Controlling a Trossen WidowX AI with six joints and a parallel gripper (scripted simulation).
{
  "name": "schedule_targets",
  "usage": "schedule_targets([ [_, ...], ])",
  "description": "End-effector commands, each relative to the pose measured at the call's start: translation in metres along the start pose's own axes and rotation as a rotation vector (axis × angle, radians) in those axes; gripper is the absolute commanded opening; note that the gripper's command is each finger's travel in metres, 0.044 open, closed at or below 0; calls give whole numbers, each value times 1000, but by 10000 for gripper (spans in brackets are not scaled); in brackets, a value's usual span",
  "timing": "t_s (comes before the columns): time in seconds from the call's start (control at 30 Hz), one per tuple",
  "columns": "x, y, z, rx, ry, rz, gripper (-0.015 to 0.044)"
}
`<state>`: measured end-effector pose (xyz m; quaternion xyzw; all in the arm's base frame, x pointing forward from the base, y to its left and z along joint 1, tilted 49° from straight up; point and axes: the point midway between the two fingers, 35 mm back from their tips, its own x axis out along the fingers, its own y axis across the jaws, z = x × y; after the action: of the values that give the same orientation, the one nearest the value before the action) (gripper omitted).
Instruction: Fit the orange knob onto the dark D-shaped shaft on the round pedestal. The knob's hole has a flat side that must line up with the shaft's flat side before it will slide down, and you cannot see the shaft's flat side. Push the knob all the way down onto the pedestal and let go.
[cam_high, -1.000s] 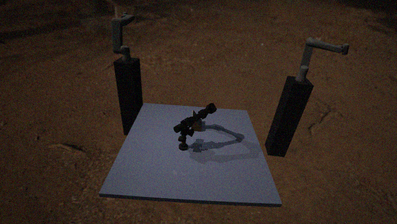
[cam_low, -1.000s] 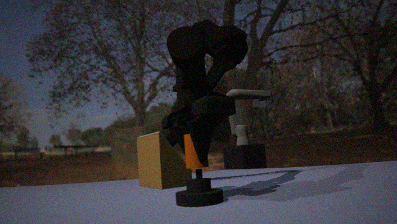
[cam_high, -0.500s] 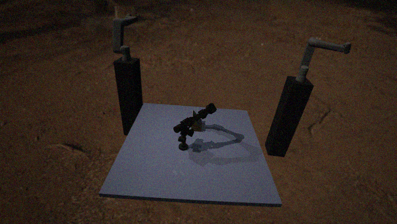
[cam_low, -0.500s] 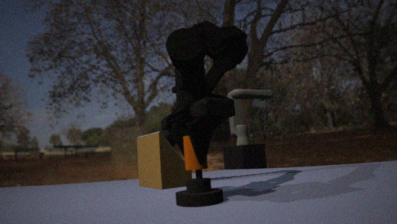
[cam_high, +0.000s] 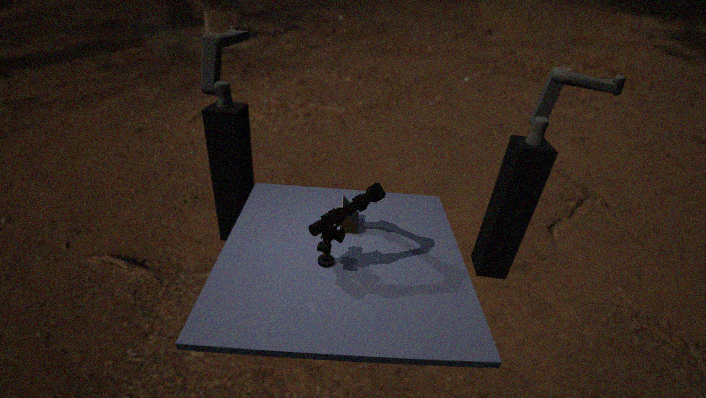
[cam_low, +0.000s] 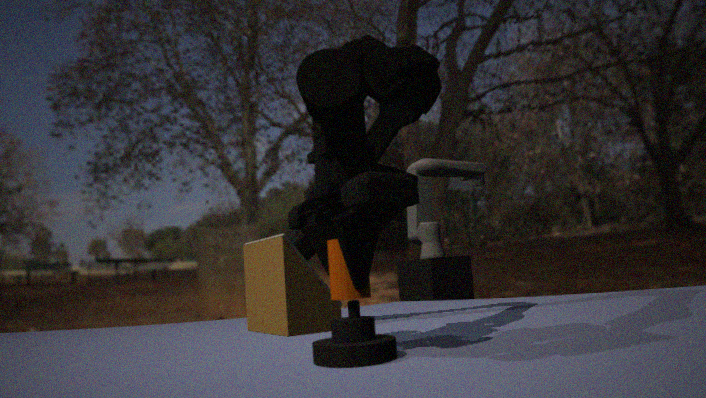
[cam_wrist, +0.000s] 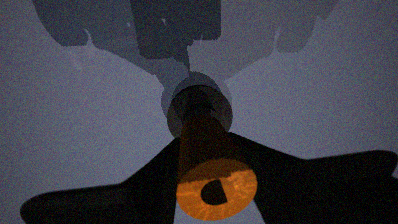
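Note:
The orange knob (cam_low: 340, 280) (cam_wrist: 242, 192) is upright, its D-shaped hole showing from above in the wrist view with the flat side to the right. My gripper (cam_low: 348, 282) (cam_wrist: 203, 139) is shut on the knob, a dark finger on each side. The dark shaft (cam_low: 354, 310) stands on the round pedestal (cam_high: 326, 262) (cam_low: 354, 354) (cam_wrist: 226, 117). The knob's lower edge is level with the shaft's tip in the exterior view, and nearly the whole shaft shows below it. Whether they touch is unclear. The shaft's flat side and the knob's underside are hidden.
A tan block (cam_low: 266, 287) (cam_high: 353, 225) with a sloping face stands behind the pedestal, left of the gripper in the exterior view. Two dark posts (cam_high: 231, 165) (cam_high: 515, 205) with grey bent arms flank the pale table top (cam_high: 345, 325). Arm shadows fall right of the pedestal.

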<state>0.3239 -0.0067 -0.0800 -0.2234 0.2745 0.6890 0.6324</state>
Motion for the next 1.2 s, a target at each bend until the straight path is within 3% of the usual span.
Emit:
schedule_targets([
  [0.0, -3, -3, -2, -5, 5, -8, 0],
  [0.93, -2, 0, -1, -5, 5, -8, 0],
  [1.17, -3, -1, 1, -204, 6, -7, 0],
])
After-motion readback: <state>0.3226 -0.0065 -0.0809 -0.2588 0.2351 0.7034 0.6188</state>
